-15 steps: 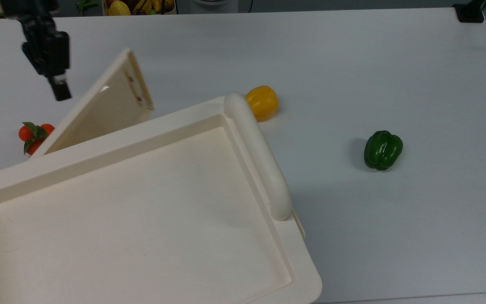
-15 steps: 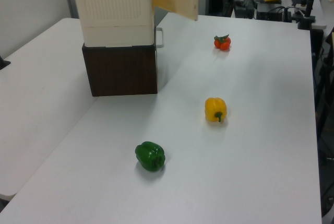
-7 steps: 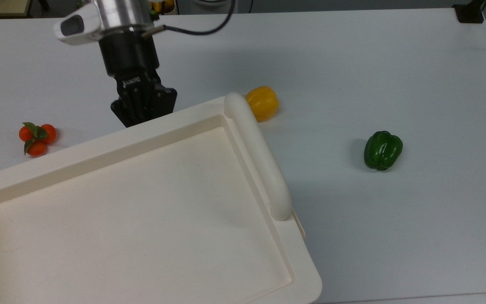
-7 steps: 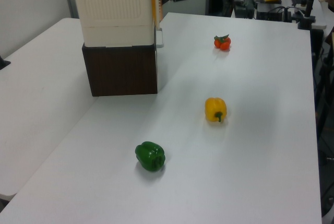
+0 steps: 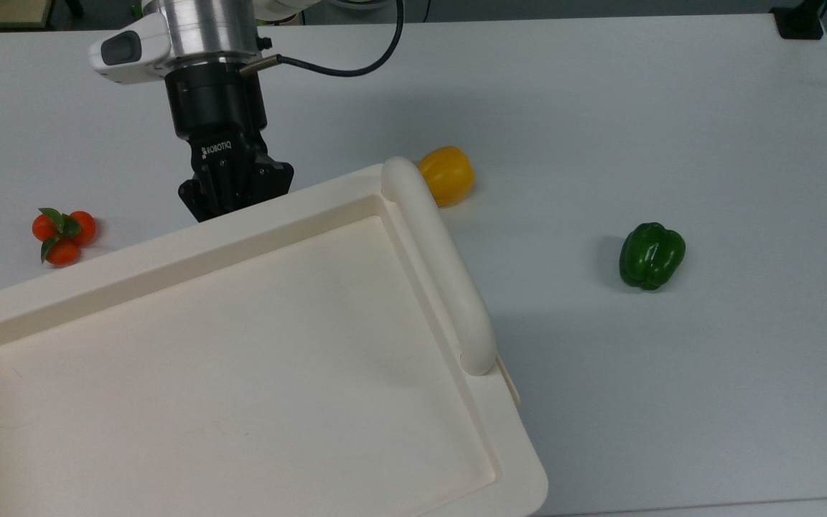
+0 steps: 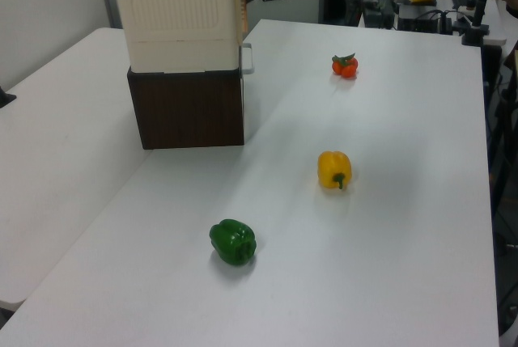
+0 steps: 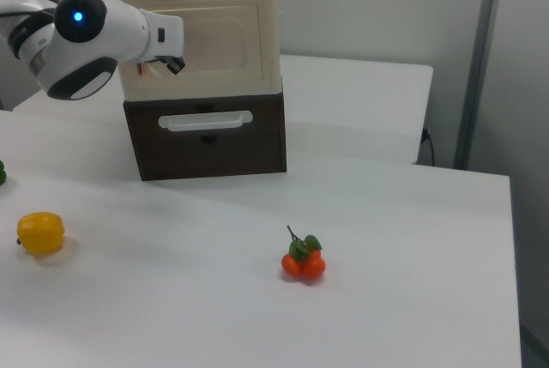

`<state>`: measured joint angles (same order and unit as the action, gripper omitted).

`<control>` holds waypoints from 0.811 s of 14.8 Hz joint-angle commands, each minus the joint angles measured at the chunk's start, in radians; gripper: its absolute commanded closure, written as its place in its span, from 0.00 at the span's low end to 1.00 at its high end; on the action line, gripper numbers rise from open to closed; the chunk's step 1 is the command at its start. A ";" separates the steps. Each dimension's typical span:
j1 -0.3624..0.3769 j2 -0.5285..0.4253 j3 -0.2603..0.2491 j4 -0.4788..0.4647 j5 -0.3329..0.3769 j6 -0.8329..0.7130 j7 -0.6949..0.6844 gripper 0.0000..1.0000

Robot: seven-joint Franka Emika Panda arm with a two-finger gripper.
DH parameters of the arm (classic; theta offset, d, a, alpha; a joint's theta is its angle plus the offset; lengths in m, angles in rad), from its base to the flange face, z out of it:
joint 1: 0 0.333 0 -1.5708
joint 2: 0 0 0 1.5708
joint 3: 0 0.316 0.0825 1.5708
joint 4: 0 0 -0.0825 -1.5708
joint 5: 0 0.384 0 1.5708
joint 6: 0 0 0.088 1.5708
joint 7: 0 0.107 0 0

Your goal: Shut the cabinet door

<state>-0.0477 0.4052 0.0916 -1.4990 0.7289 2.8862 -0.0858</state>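
1. See the door (image 7: pixel 219 42) lying flat against the front of the cream cabinet (image 6: pixel 174 15), upright, above the dark base with its drawer; in the left view, see it edge-on at the cabinet's right face (image 6: pixel 241 3), with no clear gap.
2. Judge the closing as done or nearly done; perhaps needs one last firm press to seat it.
3. Find the gripper (image 7: pixel 171 65) just in front of the door, toward the right view's left side of the panel; in the top view, find it (image 5: pixel 234 195) pointing down at the cabinet's front edge, partly hidden by the big recessed top (image 5: pixel 241 345).
4. The gripper is shut; cannot tell whether it touches the panel.
5. Expect a thin, light plastic panel: stiff enough to push, smooth and a little slippery, likely to flex or bounce back on its hinge.
6. Push rather than grasp: press on the flat face near the free edge, away from the hinge, gently, since a hard shove could shift the light cabinet on the table (image 5: pixel 672 108).
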 commanded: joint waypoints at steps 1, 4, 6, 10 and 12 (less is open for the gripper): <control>0.022 0.037 0.016 0.031 -0.020 0.088 -0.017 1.00; 0.020 0.044 0.031 0.028 -0.032 0.094 -0.015 1.00; 0.000 -0.008 0.033 -0.018 -0.062 0.075 -0.023 1.00; -0.052 -0.181 0.011 -0.194 -0.077 -0.224 -0.176 0.98; -0.043 -0.247 -0.068 -0.243 -0.175 -0.410 -0.177 0.75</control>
<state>-0.0861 0.2923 0.0962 -1.6171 0.6427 2.6847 -0.2266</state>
